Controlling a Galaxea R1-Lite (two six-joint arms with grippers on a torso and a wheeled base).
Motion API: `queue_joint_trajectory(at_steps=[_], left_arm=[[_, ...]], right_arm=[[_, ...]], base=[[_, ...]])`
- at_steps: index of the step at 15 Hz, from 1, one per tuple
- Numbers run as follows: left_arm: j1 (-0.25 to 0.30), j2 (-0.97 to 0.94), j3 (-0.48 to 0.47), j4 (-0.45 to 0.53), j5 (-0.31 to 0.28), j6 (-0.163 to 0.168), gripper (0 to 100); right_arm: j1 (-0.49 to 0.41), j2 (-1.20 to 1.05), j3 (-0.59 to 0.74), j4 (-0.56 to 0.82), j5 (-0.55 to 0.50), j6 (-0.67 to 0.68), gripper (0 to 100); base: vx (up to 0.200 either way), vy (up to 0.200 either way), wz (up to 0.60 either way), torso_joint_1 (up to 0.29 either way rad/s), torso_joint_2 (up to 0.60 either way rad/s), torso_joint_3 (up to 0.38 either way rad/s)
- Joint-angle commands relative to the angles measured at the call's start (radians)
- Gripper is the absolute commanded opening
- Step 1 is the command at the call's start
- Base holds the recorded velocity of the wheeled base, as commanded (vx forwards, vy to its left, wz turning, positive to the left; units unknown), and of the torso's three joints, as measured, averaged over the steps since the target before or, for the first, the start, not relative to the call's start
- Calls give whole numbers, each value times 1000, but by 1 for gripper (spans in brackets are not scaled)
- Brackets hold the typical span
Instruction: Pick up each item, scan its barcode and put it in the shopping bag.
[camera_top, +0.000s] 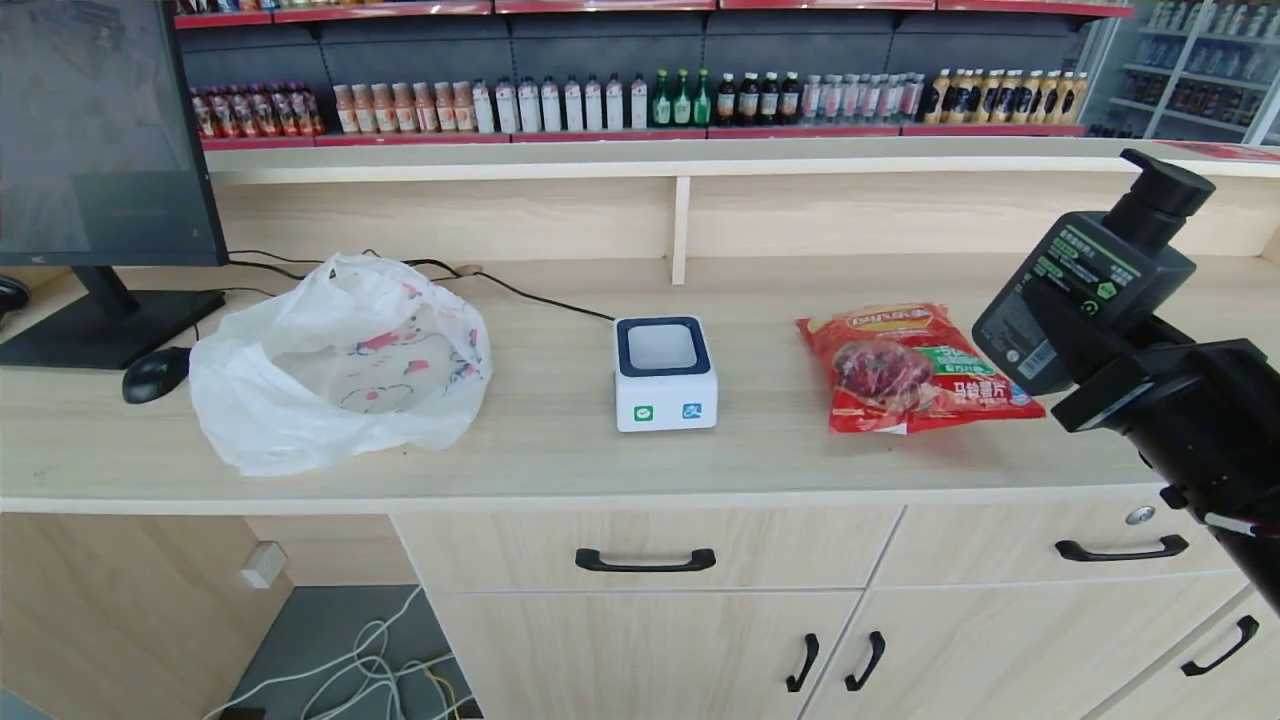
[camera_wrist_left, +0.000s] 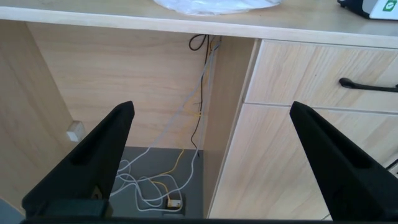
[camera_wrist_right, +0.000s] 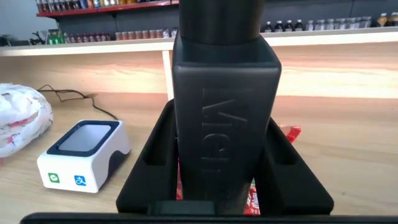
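One held item: a dark grey, square-bodied plastic pump bottle is carried above the right end of the pale wooden counter. It is tilted, with its black pump head toward the back, and a white barcode label is seen on its side.
One lying item: a red foil crisp bag is laid flat on the counter, just beside and below the bottle.
Shopping bag: a white plastic shopping bag with red print is set on the left part of the counter. Its mouth is spread open, and only its own printed inner wall is seen through it.
Right arm: the arm is raised over the counter's right end. The right gripper is closed round the bottle's lower body, one black finger pressed on each flank.
Left arm: the left gripper is held below the counter edge, before the open recess where loose cables lie. Its fingers are spread wide with nothing between them.
Scanner: a white box scanner with a dark blue rim is placed mid-counter between the shopping bag and the crisp bag, well apart from the bottle.
Surroundings: a black monitor and a black mouse are found at the far left, and shelves of drinks behind.
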Motion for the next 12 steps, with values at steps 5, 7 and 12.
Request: queue_joint_trajectory(at_steps=[5, 7, 12], left_arm=[[0, 0, 0, 0, 0, -1, 100], [0, 0, 0, 0, 0, -1, 100], [0, 0, 0, 0, 0, -1, 100]], right_arm=[[2, 35, -32, 3, 0, 3, 0], [2, 36, -36, 3, 0, 10, 0], [2, 38, -41, 3, 0, 11, 0]], base=[[-80, 0, 0, -6, -1, 2], [0, 0, 0, 0, 0, 0], [0, 200, 0, 12, 5, 3]])
